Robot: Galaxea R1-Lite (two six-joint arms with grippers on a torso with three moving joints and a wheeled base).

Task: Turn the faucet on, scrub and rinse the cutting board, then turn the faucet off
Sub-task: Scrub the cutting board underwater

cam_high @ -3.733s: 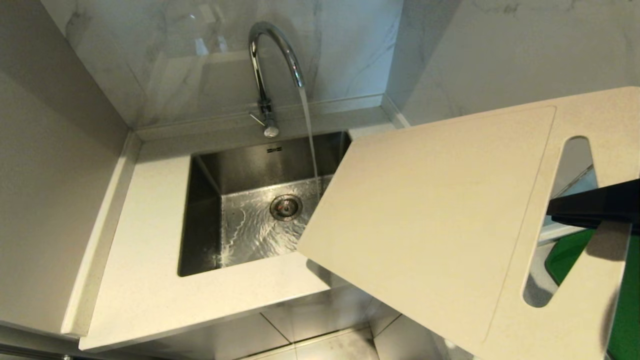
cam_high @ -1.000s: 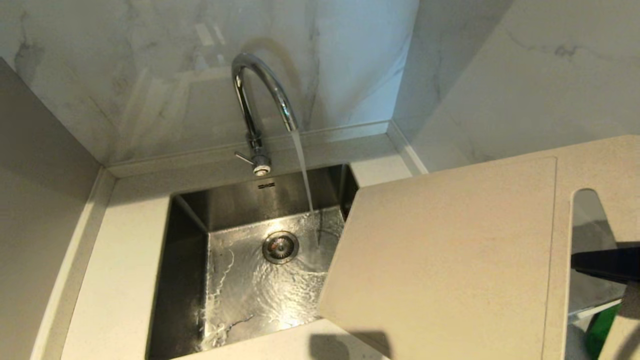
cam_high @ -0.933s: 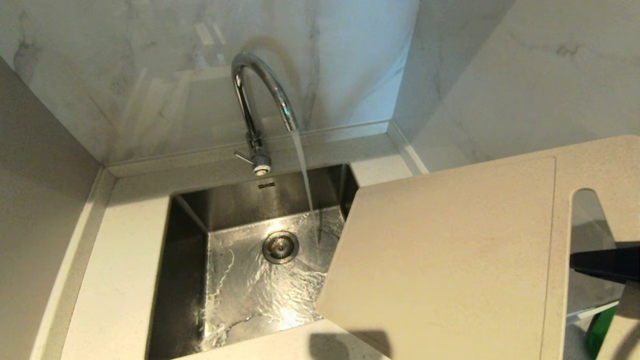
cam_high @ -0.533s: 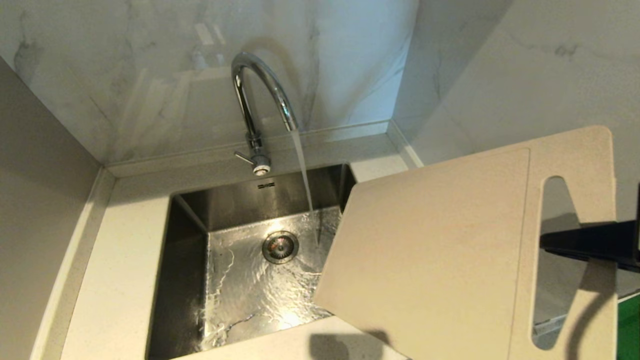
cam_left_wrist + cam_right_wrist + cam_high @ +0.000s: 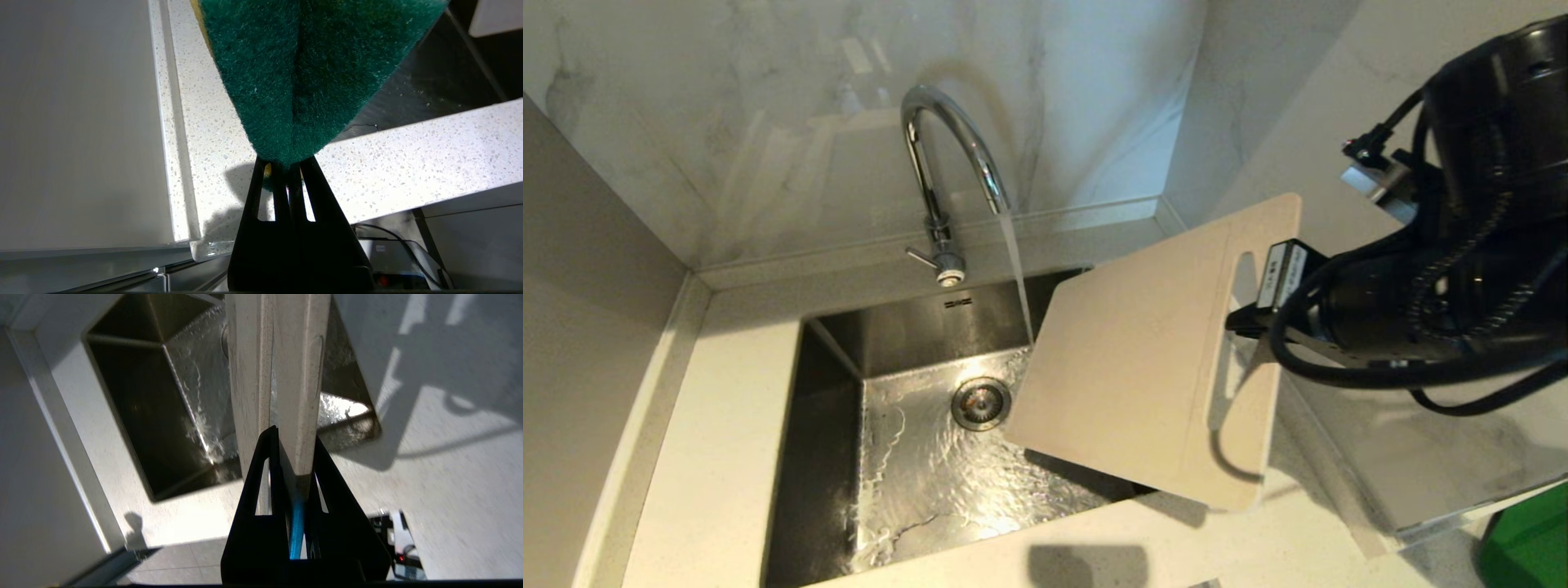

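Water runs from the chrome faucet [image 5: 947,163] into the sink. My right gripper [image 5: 1245,322] is shut on the cutting board [image 5: 1143,367] at the strip beside its handle slot. The cream board hangs tilted over the sink's right side, and the stream falls at its far-left corner. In the right wrist view the cutting board [image 5: 286,375] shows edge-on, clamped in the right gripper [image 5: 294,437]. My left gripper [image 5: 286,161] is shut on a dark green scouring sponge [image 5: 310,69] above the counter's front edge; it is outside the head view.
The steel sink [image 5: 833,425] has wet, rippling water round its drain [image 5: 981,403]. A speckled white counter [image 5: 719,457] surrounds it, with marble walls behind and to the right. A bright green flat thing [image 5: 1527,539] lies at the near right.
My right arm has swung in from the right and carried the board left and away from the camera, over the sink and up to the stream. The board now looks smaller and steeper.
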